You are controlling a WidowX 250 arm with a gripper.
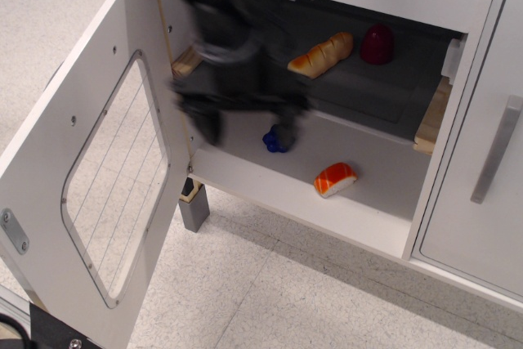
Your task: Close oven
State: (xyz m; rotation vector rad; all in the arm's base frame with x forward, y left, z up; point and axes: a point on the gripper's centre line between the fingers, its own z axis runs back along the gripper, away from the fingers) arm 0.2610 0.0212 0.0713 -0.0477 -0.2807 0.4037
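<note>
Oven point(458, 6) door point(90, 177) stands fully open; closing not begun; blurred gripper point(241, 116), fingers apart, empty, near hinge

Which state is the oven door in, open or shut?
Open: the oven door is swung wide to the left, exposing the bread on the shelf.

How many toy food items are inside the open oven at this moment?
4, though the blurred gripper may hide more: a bread loaf and a red dome on the dark shelf; a blue item and an orange-white piece on the oven floor.
</note>
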